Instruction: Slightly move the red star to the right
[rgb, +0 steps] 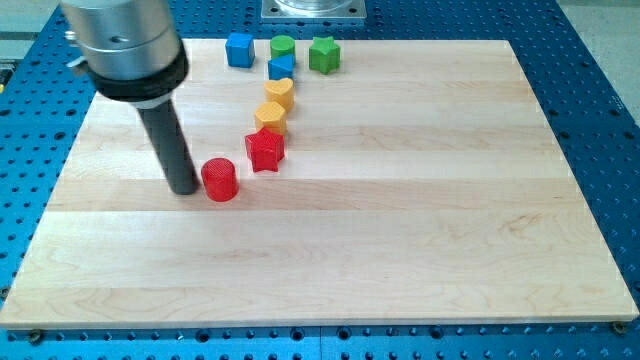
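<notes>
My tip (184, 188) rests on the wooden board (420, 240) toward its left edge, holding nothing, just left of the red cylinder (220, 180). The red star (265, 150) sits right of that cylinder, nearer the top edge, touching the yellow block (271, 116) above it. Bare wood runs from the star to the right edge; blue and green blocks crowd the top edge.

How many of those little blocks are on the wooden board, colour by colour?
Red: 2, a red star and a red cylinder
Yellow: 2, a yellow heart and a yellow block
Blue: 2, a blue cube and a blue block
Green: 2, a green cylinder and a green star
Total: 8
</notes>
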